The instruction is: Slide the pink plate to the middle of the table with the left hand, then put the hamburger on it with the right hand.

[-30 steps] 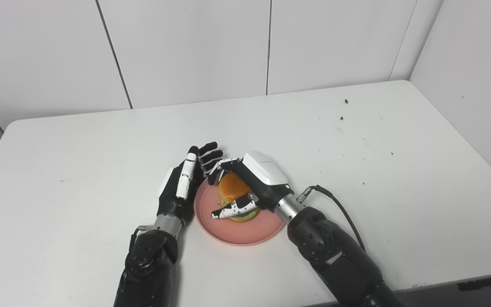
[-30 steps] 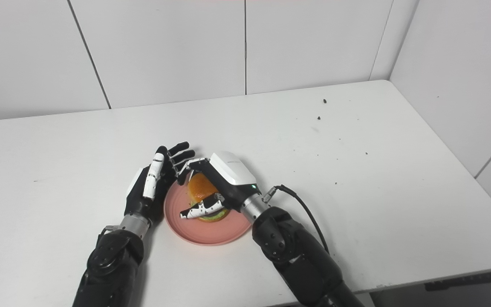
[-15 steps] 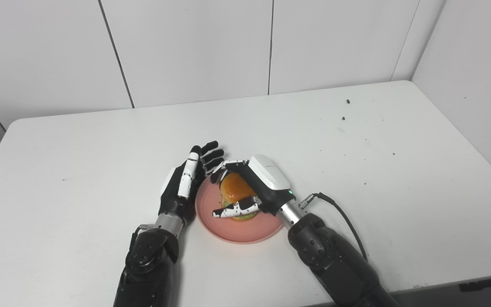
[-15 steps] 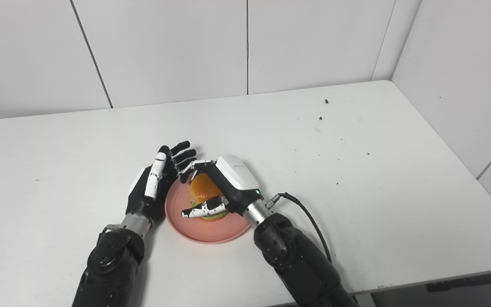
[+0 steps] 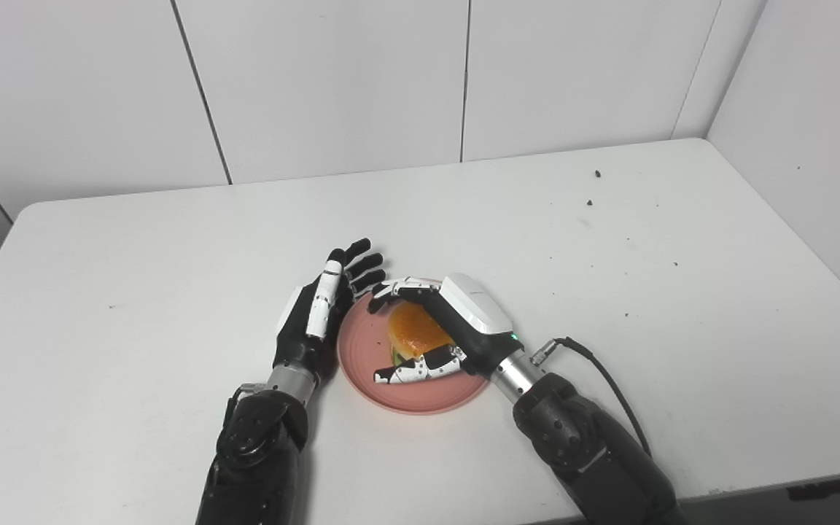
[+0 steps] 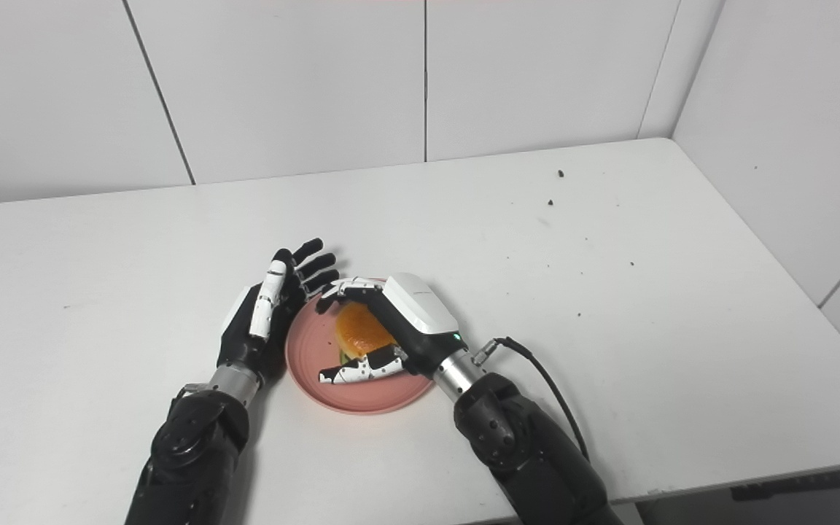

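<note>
The pink plate (image 5: 420,396) lies on the white table near the front middle. The hamburger (image 5: 416,334), with an orange bun and green lettuce, rests on it. My right hand (image 5: 440,329) arches over the burger from the right. Its fingers (image 5: 396,286) curve behind the bun and its thumb lies in front, with small gaps on both sides, so it stands open. My left hand (image 5: 316,315) stands on edge at the plate's left rim, palm toward the plate, fingers spread and holding nothing.
The table (image 5: 135,277) ends at white walls behind and on the right. A few dark crumbs (image 5: 598,174) lie at the back right. A black cable (image 5: 602,372) loops out from my right wrist.
The right hand has set the hamburger lower onto the plate, loosened its fingers and drawn back slightly to the right. The left hand has stayed put. The camera has shifted a little.
</note>
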